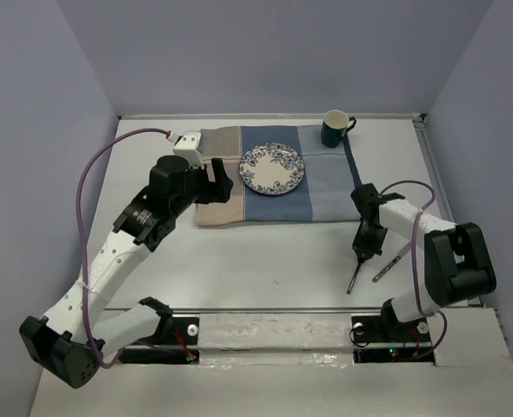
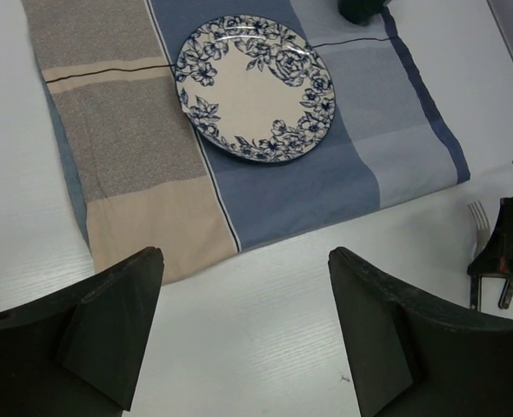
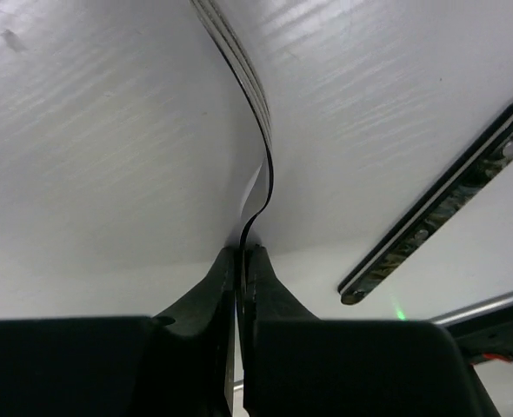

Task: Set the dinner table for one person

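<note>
Right fingers (image 3: pixel 213 295) pinch a fork (image 3: pixel 265 139) on the counter (image 1: pixel 265 269) at lower right, presumably bound for the mat (image 1: pixel 326 195); left fingers (image 2: pixel 109 321) gape empty.

light: bright, even | shadows: soft, faint | glare: sheen on dinner table (image 3: pixel 387 95) (right wrist) | focus: foreground blurred

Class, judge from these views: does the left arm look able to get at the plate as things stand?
Probably yes: the left gripper hangs open just short of the plate, by the mat, with nothing between them.
</note>
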Available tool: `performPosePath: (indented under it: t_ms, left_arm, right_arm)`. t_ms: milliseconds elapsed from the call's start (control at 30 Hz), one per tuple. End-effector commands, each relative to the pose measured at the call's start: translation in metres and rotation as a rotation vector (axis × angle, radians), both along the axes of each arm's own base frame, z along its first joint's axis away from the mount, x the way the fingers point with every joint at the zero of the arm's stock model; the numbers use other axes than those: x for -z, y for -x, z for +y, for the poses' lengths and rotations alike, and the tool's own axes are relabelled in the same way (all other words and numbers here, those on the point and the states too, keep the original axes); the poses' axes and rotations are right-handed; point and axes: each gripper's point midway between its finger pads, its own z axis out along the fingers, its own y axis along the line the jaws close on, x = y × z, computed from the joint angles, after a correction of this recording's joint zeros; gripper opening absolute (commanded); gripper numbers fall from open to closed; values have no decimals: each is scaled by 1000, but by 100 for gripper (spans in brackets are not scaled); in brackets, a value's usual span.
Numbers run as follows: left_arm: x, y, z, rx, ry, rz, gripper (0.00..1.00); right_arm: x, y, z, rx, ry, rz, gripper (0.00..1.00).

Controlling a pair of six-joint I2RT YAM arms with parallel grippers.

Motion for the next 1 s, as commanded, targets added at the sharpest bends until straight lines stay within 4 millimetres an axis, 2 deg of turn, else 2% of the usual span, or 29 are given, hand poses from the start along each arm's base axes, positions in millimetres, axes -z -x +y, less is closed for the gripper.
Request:
performPosePath:
  t_ms: [0,33,67,100,167,200,233,267,300,367,400,433,467,567,600,700,733,833,967]
  left_arm:
    - [-11,13,-24,129,83,-10,86]
    - [-13,17,-33,171,97,-10,86]
    - [-16,20,-38,193,106,-13,85]
    - [-17,23,-43,218,115,-14,86]
    - [-19,36,-67,342,170,9,85]
    - [-14,38,-77,385,188,34,85]
    - [-21,50,-95,475,245,46,85]
    - [-15,55,-102,508,253,77,84]
    - [-21,57,-112,539,268,70,84]
    - [-13,56,-127,570,255,110,85]
    - [-18,58,-135,588,264,110,85]
    - [-15,54,-140,587,273,127,86]
    - [-24,52,-147,589,314,123,86]
    - [-23,45,-159,600,346,142,86]
    - [-26,42,-162,592,345,134,86]
    - [-22,29,-168,561,322,124,86]
    - [-14,24,-171,551,299,132,86]
    - [-6,12,-172,513,270,130,85]
    - [13,-4,-170,450,210,125,76]
  right_arm:
    - [-25,-18,6,-50,-48,-122,0]
    - [-50,-18,13,-99,-83,-177,0]
    - [-64,-15,16,-112,-104,-194,0]
    - [-94,-26,29,-139,-167,-286,0]
    - [-122,-40,41,-156,-230,-361,0]
    - [-131,-53,58,-179,-294,-391,0]
    - [-155,-75,69,-183,-337,-467,0]
    - [-165,-87,81,-200,-375,-501,0]
    - [-182,-110,95,-223,-421,-586,0]
    - [-204,-136,127,-292,-496,-659,0]
    - [-218,-151,138,-320,-540,-720,0]
    - [-222,-156,149,-351,-570,-734,0]
    - [-232,-167,162,-378,-599,-767,0]
    - [-250,-171,189,-443,-688,-802,0]
    - [-258,-172,204,-478,-725,-817,0]
    - [-270,-172,221,-509,-799,-837,0]
    - [-268,-168,229,-520,-834,-820,0]
    - [-273,-162,242,-544,-907,-815,0]
    - [-270,-151,254,-553,-964,-788,0]
